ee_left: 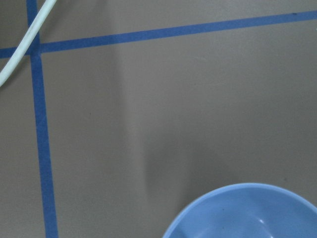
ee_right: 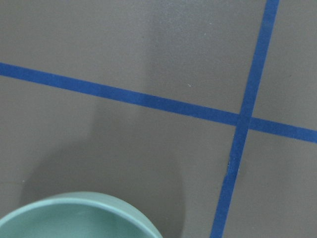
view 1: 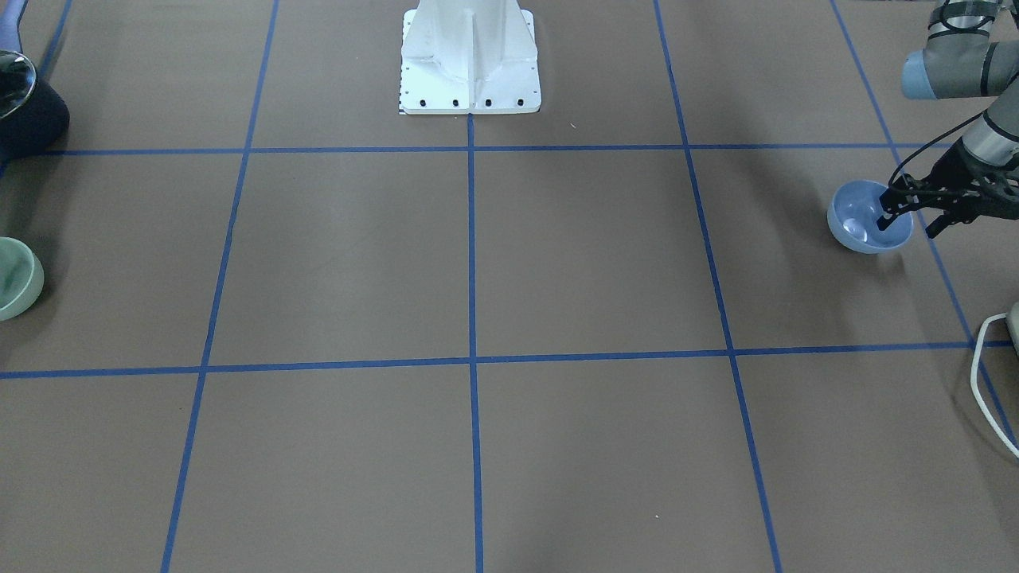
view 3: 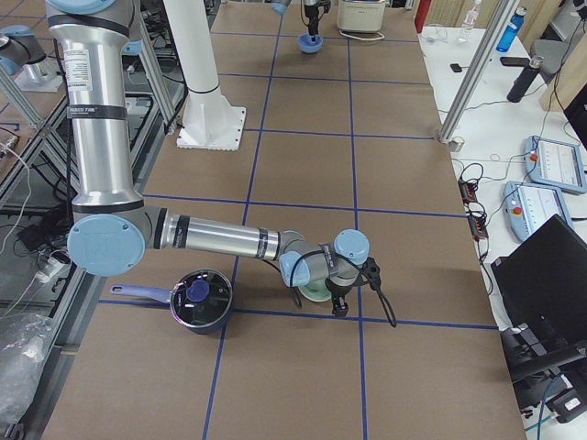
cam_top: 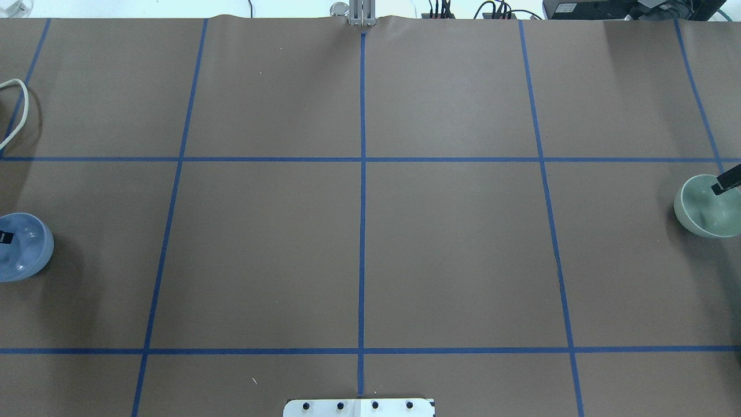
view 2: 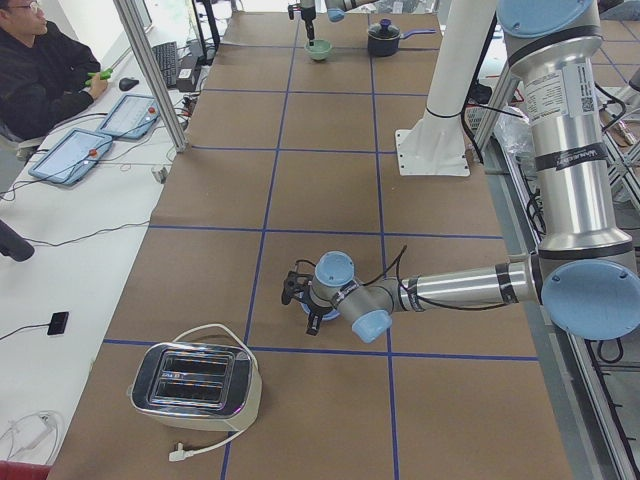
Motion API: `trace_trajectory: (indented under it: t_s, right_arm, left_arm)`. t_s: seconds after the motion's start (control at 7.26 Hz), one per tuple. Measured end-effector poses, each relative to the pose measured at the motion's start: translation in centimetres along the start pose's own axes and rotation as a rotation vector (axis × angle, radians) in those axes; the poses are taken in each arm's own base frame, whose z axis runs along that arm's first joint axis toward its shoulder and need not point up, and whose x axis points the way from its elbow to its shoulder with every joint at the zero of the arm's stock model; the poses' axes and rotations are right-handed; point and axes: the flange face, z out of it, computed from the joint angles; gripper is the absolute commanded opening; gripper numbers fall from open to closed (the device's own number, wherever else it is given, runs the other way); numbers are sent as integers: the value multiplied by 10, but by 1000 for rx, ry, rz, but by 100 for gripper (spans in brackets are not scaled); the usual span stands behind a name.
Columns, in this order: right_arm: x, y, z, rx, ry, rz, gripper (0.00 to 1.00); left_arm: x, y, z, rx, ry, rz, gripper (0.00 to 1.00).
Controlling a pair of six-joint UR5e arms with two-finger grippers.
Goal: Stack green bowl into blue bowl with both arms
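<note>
The blue bowl (view 1: pixel 860 219) sits at the table's end on my left side and also shows in the overhead view (cam_top: pixel 26 249) and the left wrist view (ee_left: pixel 247 213). My left gripper (view 1: pixel 909 225) straddles its rim, one finger inside and one outside, jaws apart. The green bowl (cam_top: pixel 703 208) sits at the opposite end and also shows in the front-facing view (view 1: pixel 16 278) and the right wrist view (ee_right: pixel 74 218). One finger (cam_top: pixel 726 184) of my right gripper (view 3: pixel 336 295) reaches over its rim. That gripper is open.
The white pedestal base (view 1: pixel 470 60) stands at the middle of the robot's side. A dark pot (view 3: pixel 200 301) sits near the green bowl. A toaster (view 2: pixel 195 385) and its white cable (cam_top: pixel 14 110) lie near the blue bowl. An operator (view 2: pixel 40 60) sits beside the table.
</note>
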Motion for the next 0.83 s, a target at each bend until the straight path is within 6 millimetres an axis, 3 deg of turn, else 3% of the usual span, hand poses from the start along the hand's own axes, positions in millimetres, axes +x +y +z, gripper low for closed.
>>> trace_trajectory:
  t_s: [0.14, 0.28, 0.83]
  right_arm:
    - [0, 0, 0, 0, 0, 0, 0]
    - [-1, 0, 0, 0, -1, -1, 0]
    - [-3, -2, -2, 5, -3, 3, 0]
  left_arm:
    - [0, 0, 0, 0, 0, 1, 14]
    - [0, 0, 0, 0, 0, 3, 1]
    - [2, -1, -1, 4, 7, 13, 0]
